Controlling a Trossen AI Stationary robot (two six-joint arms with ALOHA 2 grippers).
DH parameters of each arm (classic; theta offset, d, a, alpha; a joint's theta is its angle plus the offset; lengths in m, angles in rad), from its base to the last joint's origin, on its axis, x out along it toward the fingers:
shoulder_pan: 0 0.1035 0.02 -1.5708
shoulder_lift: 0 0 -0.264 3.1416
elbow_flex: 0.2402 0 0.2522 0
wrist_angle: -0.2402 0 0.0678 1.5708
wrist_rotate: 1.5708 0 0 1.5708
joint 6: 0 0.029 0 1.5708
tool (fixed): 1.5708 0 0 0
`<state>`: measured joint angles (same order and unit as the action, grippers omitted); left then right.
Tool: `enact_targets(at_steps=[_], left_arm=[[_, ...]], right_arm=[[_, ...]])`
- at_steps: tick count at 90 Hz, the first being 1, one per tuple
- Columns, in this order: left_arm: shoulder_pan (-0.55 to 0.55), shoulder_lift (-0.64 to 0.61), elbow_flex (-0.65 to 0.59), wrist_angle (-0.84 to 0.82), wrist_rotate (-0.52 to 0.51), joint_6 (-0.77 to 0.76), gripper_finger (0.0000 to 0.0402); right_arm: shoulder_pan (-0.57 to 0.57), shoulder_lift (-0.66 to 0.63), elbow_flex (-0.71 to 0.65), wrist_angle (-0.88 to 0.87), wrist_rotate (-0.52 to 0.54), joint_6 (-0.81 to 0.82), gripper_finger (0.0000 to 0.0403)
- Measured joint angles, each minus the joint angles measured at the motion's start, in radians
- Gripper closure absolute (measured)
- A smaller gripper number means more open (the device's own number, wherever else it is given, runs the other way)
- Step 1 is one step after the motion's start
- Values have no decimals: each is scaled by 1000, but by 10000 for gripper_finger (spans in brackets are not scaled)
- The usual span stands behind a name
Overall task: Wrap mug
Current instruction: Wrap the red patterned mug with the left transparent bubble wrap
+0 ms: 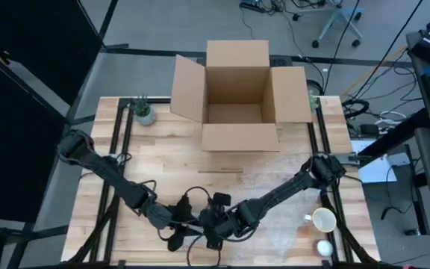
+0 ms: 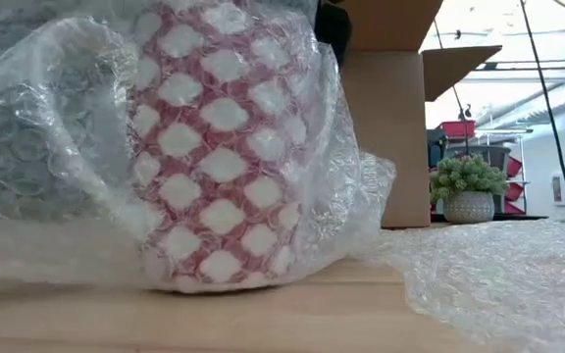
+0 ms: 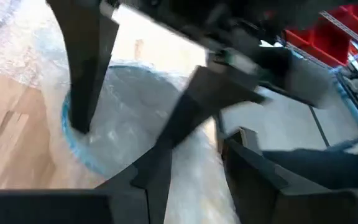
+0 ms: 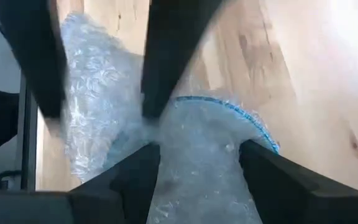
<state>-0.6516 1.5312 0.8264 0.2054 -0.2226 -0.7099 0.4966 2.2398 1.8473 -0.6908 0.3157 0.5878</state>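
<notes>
A mug [image 2: 219,147] with a red and white pattern and a blue rim [image 4: 241,115] stands upright on its base near the table's near edge, loosely covered in clear bubble wrap [image 2: 47,127]. In the high view both grippers meet above it and hide it. My left gripper [image 1: 189,235] is open, its fingers pointing down at the wrap by the rim [image 3: 73,143]. My right gripper [image 4: 197,152] is open too, its fingers standing over the wrapped mouth of the mug. My left gripper comes from above. One fingertip [image 4: 151,112] touches the bubble wrap at the mug's rim, and the other [image 4: 50,115] rests on loose wrap beside the mug. My right gripper points down onto the wrap over the mug's mouth [image 4: 197,168]. Its fingertips [image 4: 145,158] sink among the wrap, and I cannot tell whether they pinch it.
An open cardboard box [image 1: 237,97] stands at the far middle, with a small potted plant [image 1: 143,110] at the far left. A pale mug [image 1: 323,220] and a white round thing [image 1: 325,246] lie near the right front. More bubble wrap [image 2: 518,275] lies spread on the table.
</notes>
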Motion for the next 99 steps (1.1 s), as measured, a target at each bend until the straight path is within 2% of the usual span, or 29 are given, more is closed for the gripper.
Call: enact_targets(at_steps=[15, 26, 37, 48, 55, 72, 99], left_arm=[[-58, -78, 0, -200, -60, -20, 271], [-115, -61, -12, -307, -82, -96, 271], [-148, 21, -27, -211, -90, -114, 271], [-150, 61, -27, -3, -107, -26, 271], [-136, 55, -27, 68, -141, 28, 272], [-90, 50, -20, 109, -162, 92, 272], [2, 154, -13, 161, -99, 85, 272]], right_arm=[[1, 0, -1, 6, -10, 0, 193], [2, 0, -2, 11, -10, 0, 193], [3, 1, -3, 15, 15, -1, 193], [3, 2, -3, 21, 17, -2, 193], [3, 2, -4, 24, 19, -3, 193], [3, 2, -4, 26, 20, -4, 193], [4, 2, -4, 27, 21, -16, 193]])
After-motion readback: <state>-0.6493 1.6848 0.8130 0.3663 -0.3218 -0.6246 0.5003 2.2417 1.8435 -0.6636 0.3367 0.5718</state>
